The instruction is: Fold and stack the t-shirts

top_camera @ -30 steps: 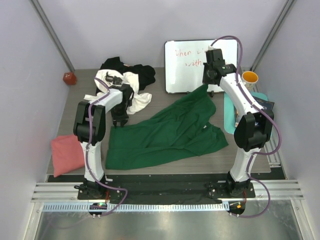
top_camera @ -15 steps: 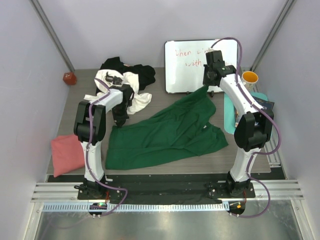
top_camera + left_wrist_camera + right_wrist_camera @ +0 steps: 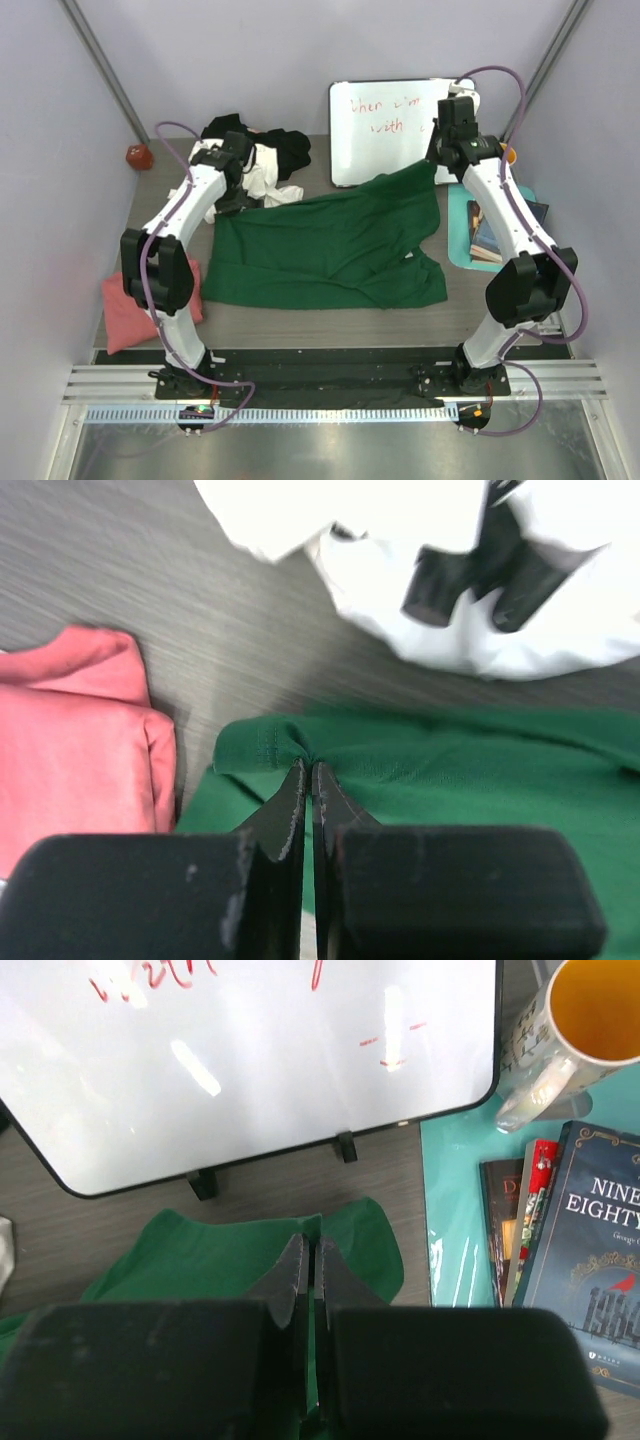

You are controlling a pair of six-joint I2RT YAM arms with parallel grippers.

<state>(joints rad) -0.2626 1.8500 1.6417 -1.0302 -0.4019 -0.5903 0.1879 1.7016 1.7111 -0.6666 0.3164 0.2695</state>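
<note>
The dark green t-shirt (image 3: 330,250) hangs stretched across the middle of the table between both grippers. My left gripper (image 3: 230,205) is shut on its back left corner, and the pinched hem (image 3: 265,745) bunches at the tips of the gripper (image 3: 311,770). My right gripper (image 3: 438,162) is shut on the back right corner, with green cloth (image 3: 190,1260) spreading round the closed gripper (image 3: 311,1245). A salmon pink t-shirt (image 3: 125,305) lies folded at the front left. The white t-shirt (image 3: 272,190) and black t-shirt (image 3: 290,148) lie heaped at the back left.
A whiteboard (image 3: 385,130) stands at the back, just behind the right gripper. A teal mat (image 3: 462,215) with books (image 3: 490,235) lies on the right, and a yellow-lined mug (image 3: 590,1020) stands beside it. A red ball (image 3: 138,156) sits at the far left.
The left gripper closed on the green shirt's corner and carried it back and up. The right gripper moved right with its corner. The shirt is now pulled out wide.
</note>
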